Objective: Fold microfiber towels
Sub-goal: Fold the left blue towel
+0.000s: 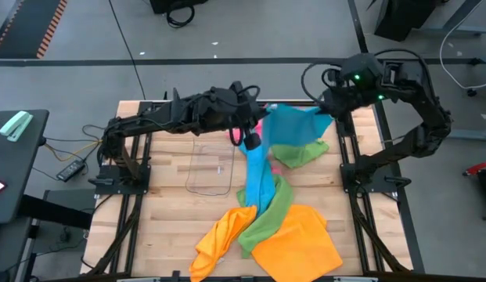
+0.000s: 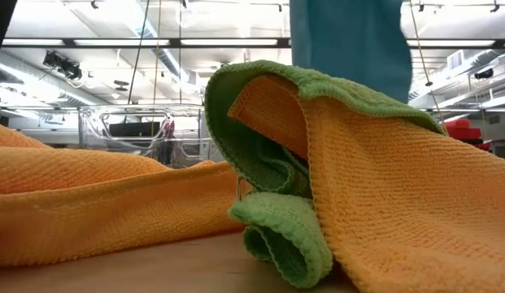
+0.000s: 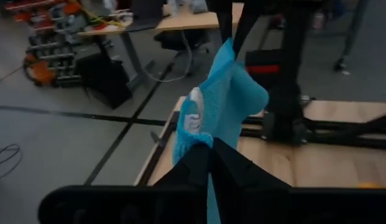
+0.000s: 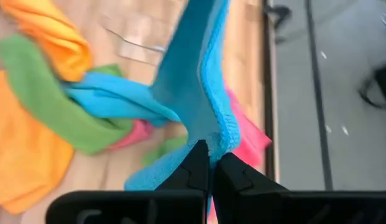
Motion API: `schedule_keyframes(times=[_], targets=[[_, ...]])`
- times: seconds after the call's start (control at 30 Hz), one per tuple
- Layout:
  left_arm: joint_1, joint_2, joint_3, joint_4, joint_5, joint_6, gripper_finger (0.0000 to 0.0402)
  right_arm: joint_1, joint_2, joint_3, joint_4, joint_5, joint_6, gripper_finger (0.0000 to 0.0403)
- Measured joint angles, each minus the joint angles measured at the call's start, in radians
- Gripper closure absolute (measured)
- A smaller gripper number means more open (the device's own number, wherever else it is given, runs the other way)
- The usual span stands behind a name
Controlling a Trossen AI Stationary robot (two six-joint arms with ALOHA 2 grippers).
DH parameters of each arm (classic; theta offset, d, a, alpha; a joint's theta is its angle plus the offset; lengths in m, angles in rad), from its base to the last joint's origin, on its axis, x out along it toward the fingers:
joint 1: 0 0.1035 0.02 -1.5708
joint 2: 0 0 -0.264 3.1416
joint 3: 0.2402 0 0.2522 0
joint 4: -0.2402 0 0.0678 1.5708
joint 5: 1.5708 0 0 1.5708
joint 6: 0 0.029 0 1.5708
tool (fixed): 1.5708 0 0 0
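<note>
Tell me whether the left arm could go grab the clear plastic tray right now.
Probably not yet. The left gripper is shut on the blue towel, which the right gripper also pinches. The clear tray lies uncovered just below the left arm, so the path looks free once it lets go.

towels [image 1: 266, 227] heaped right of tray [image 1: 210, 166] (overlapping)
</note>
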Motion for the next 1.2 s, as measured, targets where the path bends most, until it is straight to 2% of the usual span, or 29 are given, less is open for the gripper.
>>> schedule_keyframes(times=[0.13, 0.4, 0.57, 0.73, 0.87, 0.97, 1.1, 1.2], targets=[[-0.006, -0.036, 0.0, 0.001, 0.103, -0.045, 0.0376, 0.035, -0.015, 0.0, 0.0, -0.031, 0.026, 0.0391], [-0.008, -0.085, 0.0, -0.003, 0.337, -0.226, 0.0391, 0.124, -0.024, 0.0, 0.0, -0.338, 0.221, 0.0391], [-0.02, -0.085, 0.0, -0.007, 0.491, -0.326, 0.0374, 0.209, -0.023, 0.0, 0.0, -0.456, 0.341, 0.0391], [-0.026, -0.092, 0.0, -0.005, 0.626, -0.405, 0.0385, 0.285, -0.023, 0.0, 0.022, -0.565, 0.422, 0.0391], [-0.025, -0.107, 0.0, 0.011, 0.692, -0.453, 0.0393, 0.333, -0.022, 0.0, 0.056, -0.589, 0.452, 0.0391], [-0.025, -0.111, 0.001, 0.003, 0.702, -0.482, 0.0386, 0.347, -0.021, 0.0, 0.057, -0.581, 0.452, 0.0391], [-0.026, -0.102, 0.0, -0.098, 0.704, -0.481, 0.0374, 0.347, -0.005, 0.0, 0.038, -0.528, 0.45, 0.0391], [-0.025, -0.077, -0.005, -0.197, 0.668, -0.449, 0.0381, 0.347, 0.017, 0.0, -0.001, -0.46, 0.418, 0.0391]])
